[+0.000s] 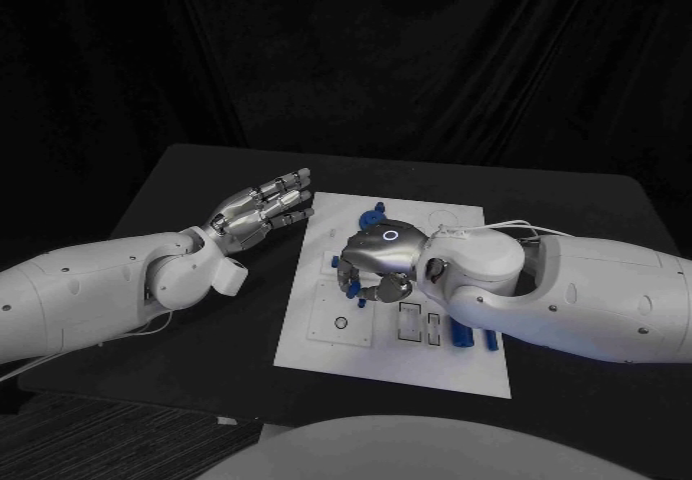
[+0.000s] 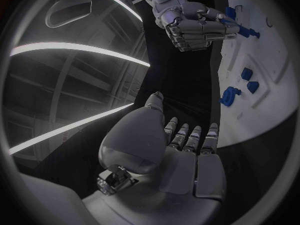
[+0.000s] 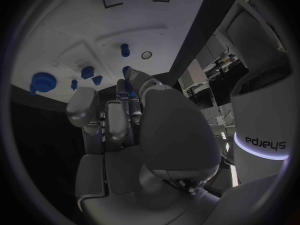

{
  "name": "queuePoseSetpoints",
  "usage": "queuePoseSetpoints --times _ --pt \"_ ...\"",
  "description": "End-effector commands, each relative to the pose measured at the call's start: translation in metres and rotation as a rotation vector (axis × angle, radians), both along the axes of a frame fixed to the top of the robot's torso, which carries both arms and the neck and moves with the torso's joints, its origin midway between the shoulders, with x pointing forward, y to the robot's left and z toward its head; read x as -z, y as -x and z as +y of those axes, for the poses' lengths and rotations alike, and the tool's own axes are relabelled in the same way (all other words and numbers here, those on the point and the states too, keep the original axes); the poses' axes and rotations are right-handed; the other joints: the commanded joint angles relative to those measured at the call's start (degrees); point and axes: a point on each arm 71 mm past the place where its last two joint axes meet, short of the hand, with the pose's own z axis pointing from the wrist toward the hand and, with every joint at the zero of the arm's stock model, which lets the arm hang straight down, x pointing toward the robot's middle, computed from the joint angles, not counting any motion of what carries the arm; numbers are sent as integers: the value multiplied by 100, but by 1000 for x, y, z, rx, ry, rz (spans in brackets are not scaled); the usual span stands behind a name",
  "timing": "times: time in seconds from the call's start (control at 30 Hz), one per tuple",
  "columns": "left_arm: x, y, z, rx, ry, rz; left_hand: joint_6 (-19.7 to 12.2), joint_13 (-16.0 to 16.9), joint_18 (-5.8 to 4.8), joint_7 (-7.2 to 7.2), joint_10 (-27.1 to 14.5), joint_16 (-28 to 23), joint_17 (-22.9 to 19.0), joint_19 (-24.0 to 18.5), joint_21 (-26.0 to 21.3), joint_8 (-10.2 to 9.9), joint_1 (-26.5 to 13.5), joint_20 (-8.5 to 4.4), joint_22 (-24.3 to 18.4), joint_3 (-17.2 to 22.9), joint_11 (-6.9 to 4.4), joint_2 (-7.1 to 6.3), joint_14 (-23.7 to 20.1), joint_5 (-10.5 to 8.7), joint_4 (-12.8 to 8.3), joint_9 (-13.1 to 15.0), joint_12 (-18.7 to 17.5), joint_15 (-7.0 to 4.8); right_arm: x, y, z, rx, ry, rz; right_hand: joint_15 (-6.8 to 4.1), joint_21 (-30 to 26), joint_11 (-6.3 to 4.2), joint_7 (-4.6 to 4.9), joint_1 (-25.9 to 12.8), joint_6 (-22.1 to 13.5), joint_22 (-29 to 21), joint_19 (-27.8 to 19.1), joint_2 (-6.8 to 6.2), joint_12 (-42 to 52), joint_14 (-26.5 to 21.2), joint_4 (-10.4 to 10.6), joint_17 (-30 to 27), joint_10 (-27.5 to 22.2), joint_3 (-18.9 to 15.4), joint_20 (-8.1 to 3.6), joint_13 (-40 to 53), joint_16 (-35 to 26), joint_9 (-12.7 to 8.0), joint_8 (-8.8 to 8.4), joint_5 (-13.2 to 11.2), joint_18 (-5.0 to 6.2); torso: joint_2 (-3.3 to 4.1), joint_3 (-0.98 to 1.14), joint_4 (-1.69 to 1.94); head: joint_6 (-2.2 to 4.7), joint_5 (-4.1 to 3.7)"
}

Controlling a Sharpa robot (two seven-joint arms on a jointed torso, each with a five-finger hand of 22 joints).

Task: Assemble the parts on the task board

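The task board [image 1: 346, 345] lies in the middle of the black table [image 1: 188, 200], and everything here is placed against it. The right hand [image 1: 378, 262] hovers over the board's middle, palm down, fingers curled in. In the right wrist view a small blue part [image 3: 129, 71] shows right at its fingertips [image 3: 134, 80], so it probably pinches that piece, though the fingers hide the contact and I cannot tell for sure. The left hand [image 1: 264, 212] hovers off the board, just beside its far left edge, fingers spread and straight, holding nothing.

Other blue parts sit on the board: a round knob-like piece [image 3: 42, 80] near one end, two small blocks [image 3: 87, 72] beside it, and a short peg [image 3: 125, 49] next to a ring-marked hole [image 3: 147, 55]. Two blue pegs [image 1: 464, 336] lie at the board's near right edge, partly under the right forearm.

The main risk is a crooked placement. The curled fingers hide the grip on the piece, so a tilted piece could jam or skid across the plate. The board looks unclamped and the left hand does not brace it, so a hard push could shift it. The right forearm could also sweep the pegs at the board's edge.
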Motion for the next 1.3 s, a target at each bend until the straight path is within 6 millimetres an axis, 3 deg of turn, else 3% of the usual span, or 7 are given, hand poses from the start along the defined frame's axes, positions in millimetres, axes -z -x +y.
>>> queuePoseSetpoints --times 0.03,1.3 --pt "-2 1 0 1 23 -11 -9 10 54 38 7 22 2 9 21 37 52 3 -4 7 54 21 9 19 -41 5 26 6 6 2 4 -22 21 19 -8 -17 35 74 11 15 739 -20 50 -23 74 -11 -4 14 17 -4 7 -25 455 -29 1 -92 1 2 -5 -1 2" --pt "-1 0 1 0 21 -8 -11 10 54 43 9 26 3 15 23 37 45 1 6 6 71 28 10 17 -42 5 34 2 28 18 18 -59 56 89 5 5 49 87 10 -25 744 -19 58 -55 83 -47 51 -4 36 7 9 13 460 -65 12 -96 2 0 -8 -1 -8"
